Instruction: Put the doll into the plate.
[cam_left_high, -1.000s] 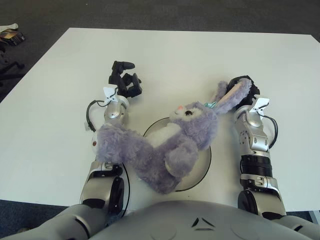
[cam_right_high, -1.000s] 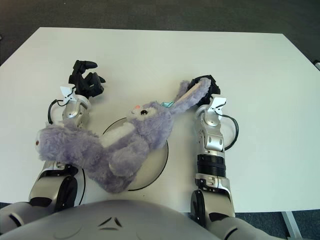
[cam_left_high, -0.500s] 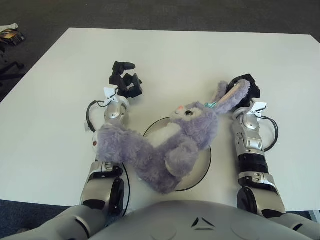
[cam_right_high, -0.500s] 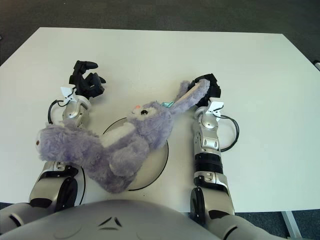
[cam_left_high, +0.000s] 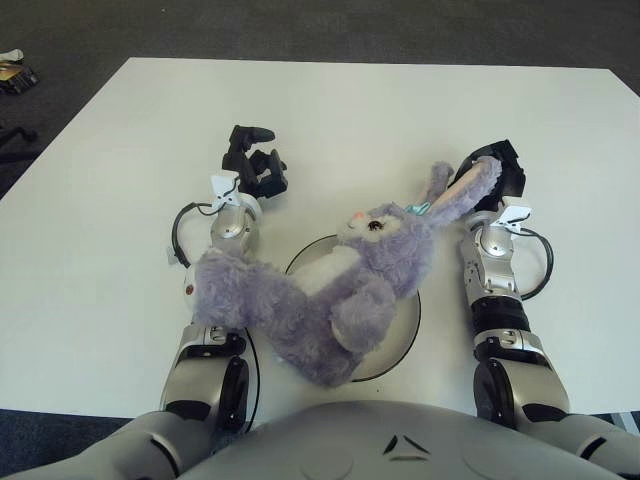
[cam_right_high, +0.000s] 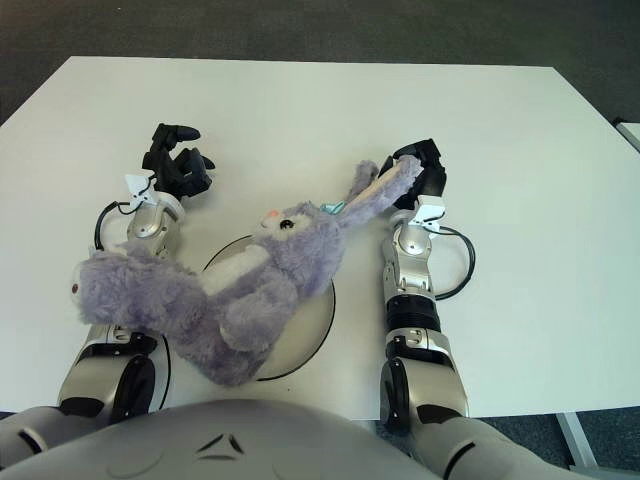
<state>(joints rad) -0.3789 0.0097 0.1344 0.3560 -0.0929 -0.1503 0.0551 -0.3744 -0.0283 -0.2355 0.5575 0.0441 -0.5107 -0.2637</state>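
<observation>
A purple plush rabbit doll (cam_left_high: 330, 290) lies on its back across a white plate with a dark rim (cam_left_high: 404, 325). Its head is at the plate's far side, and its legs hang off the near left, over my left forearm. My right hand (cam_left_high: 497, 170) is just right of the doll's head, with its black fingers under the tip of one long ear (cam_right_high: 385, 188), which is stretched out toward it. My left hand (cam_left_high: 253, 166) shows on the table beyond the doll's feet, fingers loosely curled and holding nothing.
The white table (cam_left_high: 350, 110) stretches far ahead and to both sides. Dark floor surrounds it. A small dark object (cam_left_high: 12, 72) lies on the floor at the far left.
My right hand has shifted slightly forward and turned, while the ear has stayed as it was. The doll's body and my left hand have barely moved.
</observation>
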